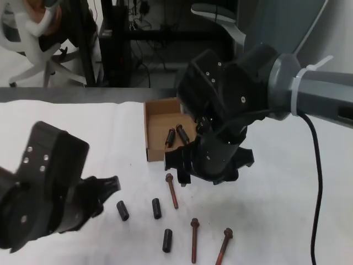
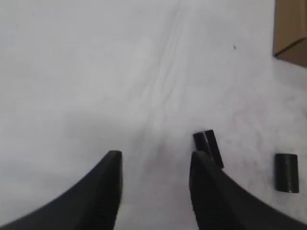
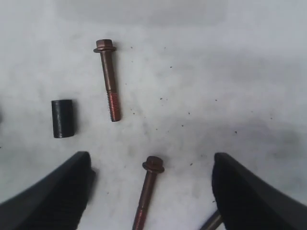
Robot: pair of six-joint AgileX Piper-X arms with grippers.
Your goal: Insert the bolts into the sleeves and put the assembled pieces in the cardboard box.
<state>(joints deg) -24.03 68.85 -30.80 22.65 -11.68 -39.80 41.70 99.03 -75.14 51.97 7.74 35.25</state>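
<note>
The white surface (image 1: 287, 210) is carrying everything. The cardboard box (image 1: 160, 117), upper middle of the frame, is holding two assembled pieces (image 1: 171, 135). The right hand (image 3: 151, 165) is hovering wide open and empty over a bolt (image 3: 145, 196). The left hand (image 2: 156, 158), open and empty, is hanging beside a sleeve (image 2: 208, 147). Picking both up looks next. The loose parts are lying apart, away from the box's edge.

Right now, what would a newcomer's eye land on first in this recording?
The right gripper hangs large over the bench's middle, fingers open above three loose bolts. Beyond it the cardboard box holds two assembled pieces; three black sleeves lie near the left gripper, also open.
</note>
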